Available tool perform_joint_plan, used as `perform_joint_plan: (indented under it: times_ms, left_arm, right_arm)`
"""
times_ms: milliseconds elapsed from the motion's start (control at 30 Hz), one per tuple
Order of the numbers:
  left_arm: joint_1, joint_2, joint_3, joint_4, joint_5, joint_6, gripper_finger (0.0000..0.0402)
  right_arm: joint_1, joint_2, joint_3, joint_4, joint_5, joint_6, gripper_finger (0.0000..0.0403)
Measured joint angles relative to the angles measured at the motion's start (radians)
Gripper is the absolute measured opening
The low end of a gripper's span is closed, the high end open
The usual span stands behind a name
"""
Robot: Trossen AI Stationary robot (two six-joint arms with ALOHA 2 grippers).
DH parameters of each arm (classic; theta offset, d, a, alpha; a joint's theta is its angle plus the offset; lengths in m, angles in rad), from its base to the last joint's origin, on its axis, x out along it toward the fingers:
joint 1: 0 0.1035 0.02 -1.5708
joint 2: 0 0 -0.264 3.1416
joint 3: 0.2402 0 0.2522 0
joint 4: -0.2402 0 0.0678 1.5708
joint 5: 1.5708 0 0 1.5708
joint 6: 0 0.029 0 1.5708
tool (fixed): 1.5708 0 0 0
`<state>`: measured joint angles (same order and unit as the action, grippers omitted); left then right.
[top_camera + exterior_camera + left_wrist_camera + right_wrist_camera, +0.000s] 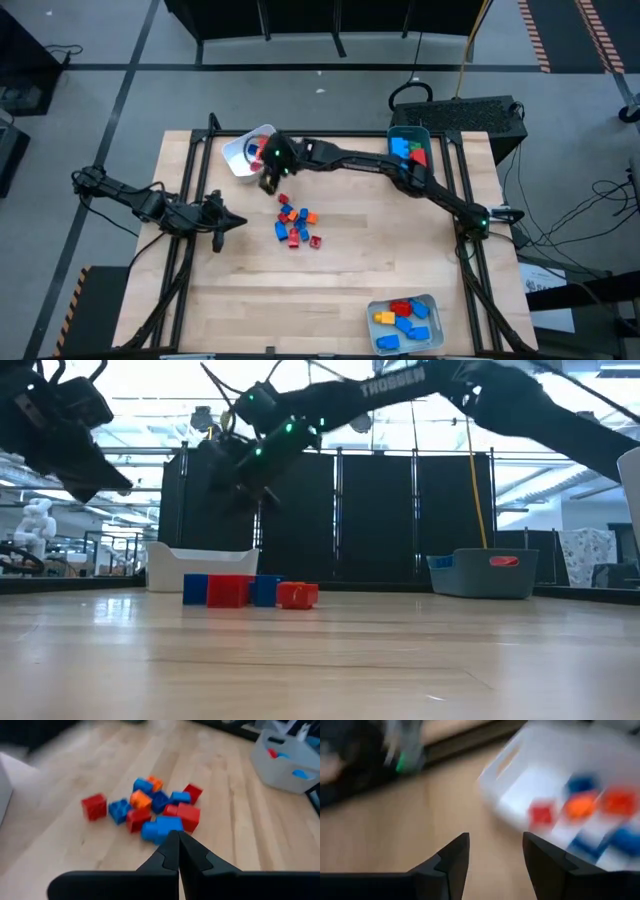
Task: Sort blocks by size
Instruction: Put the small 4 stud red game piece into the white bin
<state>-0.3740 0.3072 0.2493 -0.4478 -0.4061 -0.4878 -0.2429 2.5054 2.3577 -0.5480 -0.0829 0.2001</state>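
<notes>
A loose pile of small red, blue and orange blocks (297, 225) lies on the wooden table near its middle; it also shows in the left wrist view (155, 810) and the low view (250, 590). My right gripper (270, 183) is open and empty (495, 837), raised above the table between the pile and a white tray (243, 152) at the far left. That tray (505, 765) holds red, orange and blue blocks (580, 806). My left gripper (238, 222) is shut and empty (178, 834), left of the pile and pointing at it.
A teal tray (408, 145) with blue and red blocks stands at the far right. A pale tray (405, 322) with red, blue and yellow blocks stands at the near right. Bare wood lies between the pile and the near edge.
</notes>
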Motion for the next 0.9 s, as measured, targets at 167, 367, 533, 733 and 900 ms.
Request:
perform_joint_plan:
  times_ms: [167,367,533,733,900]
  left_arm:
    - [0.0,0.0,0.0,0.066,0.002,0.05,0.0002]
    - [0.0,0.0,0.0,0.065,0.004,0.049,0.0002]
    - [0.0,0.0,0.0,0.065,0.014,0.023,0.0002]
    - [0.0,0.0,0.0,0.065,0.035,0.023,0.0002]
    - [0.0,0.0,0.0,0.065,0.035,0.022,0.0002]
  right_arm:
    - [0.074,0.005,-0.002,-0.248,0.022,-0.032,0.016]
    - [0.126,0.026,-0.002,-0.242,0.269,-0.071,0.0163]
    - [0.121,0.026,-0.002,-0.267,0.311,-0.031,0.0176]
    - [0.115,0.055,-0.002,-0.275,0.3,-0.002,0.0224]
    - [0.105,0.062,-0.001,-0.258,0.313,-0.002,0.0242]
